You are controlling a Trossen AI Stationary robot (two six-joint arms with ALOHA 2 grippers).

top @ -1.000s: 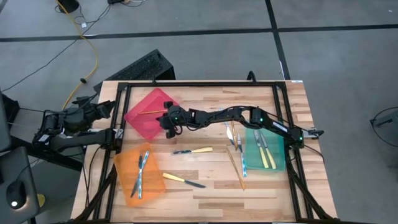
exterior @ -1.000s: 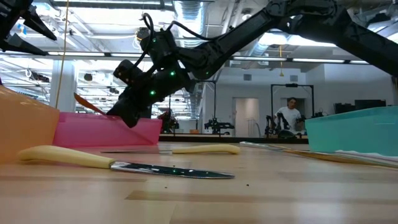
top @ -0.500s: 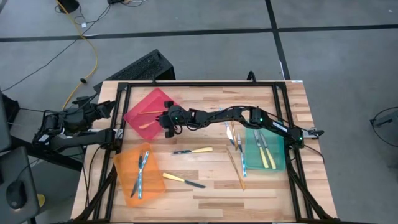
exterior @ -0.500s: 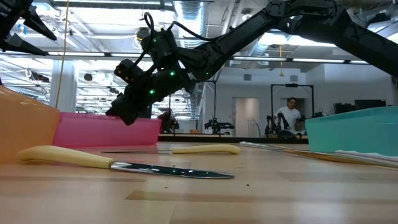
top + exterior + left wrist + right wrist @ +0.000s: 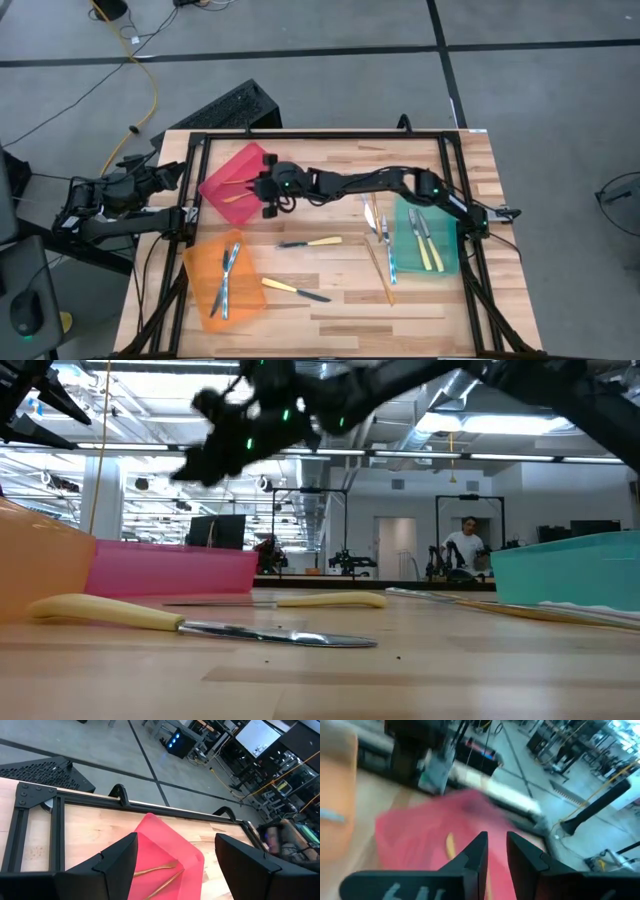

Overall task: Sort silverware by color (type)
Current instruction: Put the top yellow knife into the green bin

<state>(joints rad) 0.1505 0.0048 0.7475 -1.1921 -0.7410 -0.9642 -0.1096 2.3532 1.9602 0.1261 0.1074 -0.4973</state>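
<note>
Currently the right pincer (image 5: 263,192) is hovering above the right edge of the red bin (image 5: 222,190) at the far left of the table (image 5: 330,300); its fingers (image 5: 476,854) are standing slightly apart with a narrow gap between them, pinching nothing. Inside the red bin two all-gold pieces (image 5: 161,872) are lying side by side. The left pincer (image 5: 170,176) is waiting off the table's left edge, its fingers (image 5: 116,861) spread wide and empty, looking toward the red bin.

Nearer, at the left, the orange bin (image 5: 200,265) is holding silvery-blue pieces (image 5: 228,272). Between the bins, out on the bare wood, a yellow-handled knife (image 5: 310,242) is lying mid-table and another yellow-handled knife (image 5: 294,290) is lying nearer, just right of the orange bin. A gold piece (image 5: 381,272) is resting on the wood left of the green bin (image 5: 447,262), with a few silvery pieces (image 5: 380,225) beside it. Inside the green bin, yellow-handled pieces (image 5: 428,245) are lying side by side.
</note>
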